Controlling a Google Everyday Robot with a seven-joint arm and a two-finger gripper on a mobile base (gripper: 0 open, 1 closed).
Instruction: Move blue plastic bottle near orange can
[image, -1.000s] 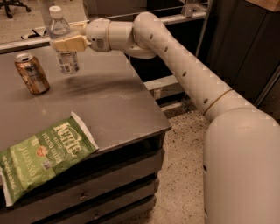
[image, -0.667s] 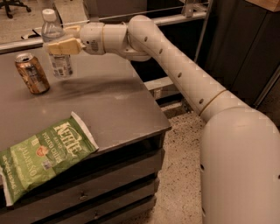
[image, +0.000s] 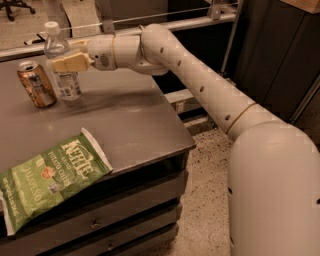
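The gripper (image: 64, 63) is clamped across the middle of the blue plastic bottle (image: 67, 86). Over the last second it has carried the bottle left along the far edge of the tabletop (image: 130, 115) and lowered it. The bottle now stands upright just beside the orange can (image: 36, 84), its base at or barely above the surface; I cannot tell which. I judge the move nearly done, with only the release and retreat left.

The bottle is clear and capped white, its fill level unreadable. The can is upright, its top unclear. A green chip bag (image: 47, 175) lies flat at the near left corner, seemingly closed.
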